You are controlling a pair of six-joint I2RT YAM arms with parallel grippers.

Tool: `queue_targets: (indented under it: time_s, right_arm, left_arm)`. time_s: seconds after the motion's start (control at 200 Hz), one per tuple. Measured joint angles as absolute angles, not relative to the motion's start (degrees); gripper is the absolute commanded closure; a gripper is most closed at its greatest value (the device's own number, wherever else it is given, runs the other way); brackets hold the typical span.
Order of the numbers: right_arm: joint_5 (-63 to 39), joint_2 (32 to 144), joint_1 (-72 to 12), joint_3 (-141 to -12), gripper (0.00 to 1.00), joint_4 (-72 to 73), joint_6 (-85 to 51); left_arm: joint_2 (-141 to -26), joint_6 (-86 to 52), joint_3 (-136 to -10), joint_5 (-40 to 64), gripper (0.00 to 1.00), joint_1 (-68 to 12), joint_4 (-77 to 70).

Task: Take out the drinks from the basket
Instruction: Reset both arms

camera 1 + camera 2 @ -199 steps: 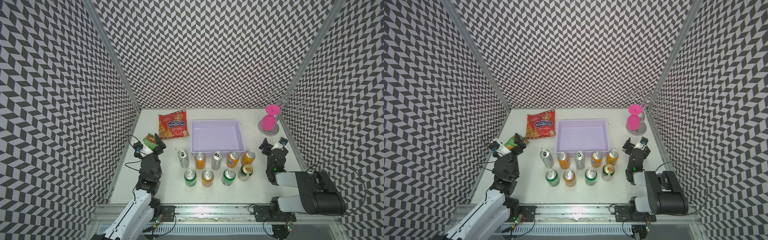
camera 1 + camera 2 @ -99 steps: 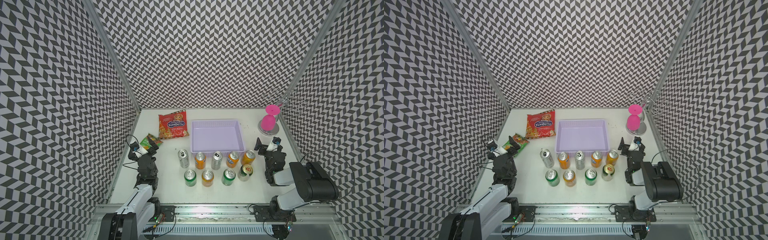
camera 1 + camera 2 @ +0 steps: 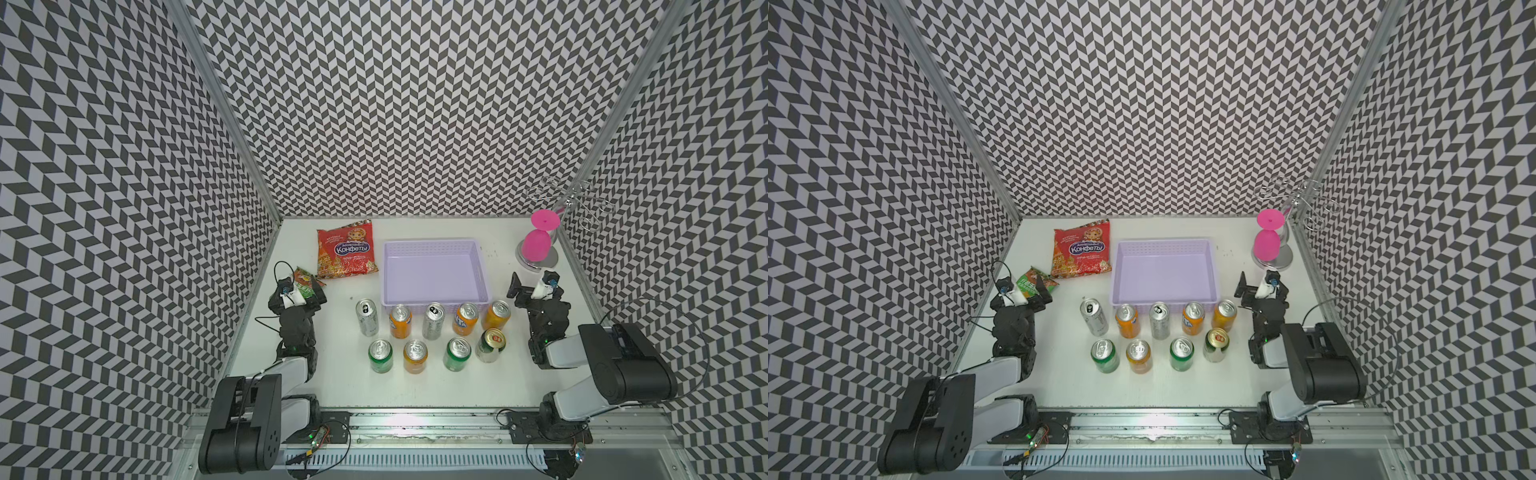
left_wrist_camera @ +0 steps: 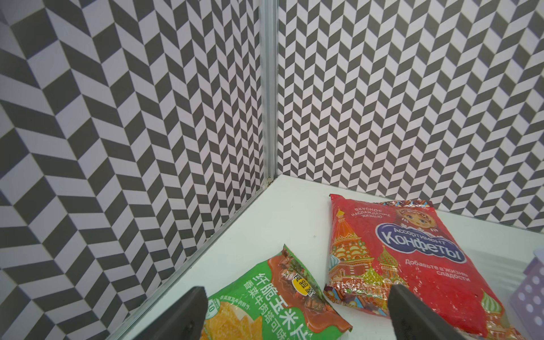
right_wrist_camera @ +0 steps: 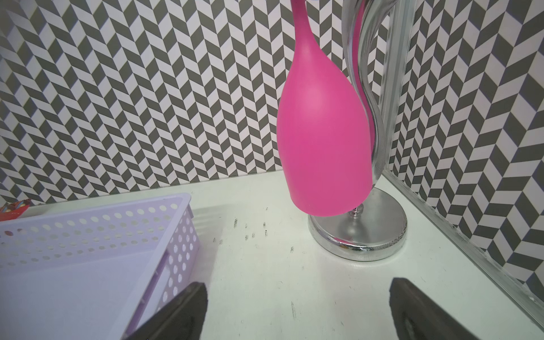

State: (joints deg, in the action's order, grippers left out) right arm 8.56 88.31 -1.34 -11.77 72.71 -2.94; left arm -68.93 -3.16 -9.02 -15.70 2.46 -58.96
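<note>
Nine upright cans (image 3: 433,321) outside lavender basket (image 3: 432,246); left hand (image 4: 297,294), right hand (image 5: 297,290) agape, seemingly empty.

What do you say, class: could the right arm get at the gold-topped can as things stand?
Probably yes. The right gripper is open and empty; the gold-topped can stands at the row's end nearest that arm, with only bare table between them.
</note>
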Motion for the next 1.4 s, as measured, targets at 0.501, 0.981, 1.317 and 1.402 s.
queue_targets:
  time_s: [0.501, 0.981, 1.317, 1.402]
  right_arm:
    - [8.97, 88.33, -1.39, -11.77, 0.0, 72.23, -2.76]
    - [9.19, 88.33, -1.39, -11.77, 0.0, 72.2, -2.74]
    - [9.19, 88.33, -1.39, -11.77, 0.01, 72.2, -2.74]
    - [9.19, 88.33, -1.41, -11.77, 0.0, 72.18, -2.74]
  left_arm:
    - [-83.13, -3.7, -11.2, -2.07, 0.01, 2.55, -66.85]
    - [-88.2, -1.5, -14.24, -0.4, 0.01, 0.05, -68.75]
    - [-88.2, -0.89, -14.72, -1.26, 0.01, -0.38, -68.71]
    - [-88.2, -0.89, -14.72, -1.32, 0.01, -0.38, -68.71]
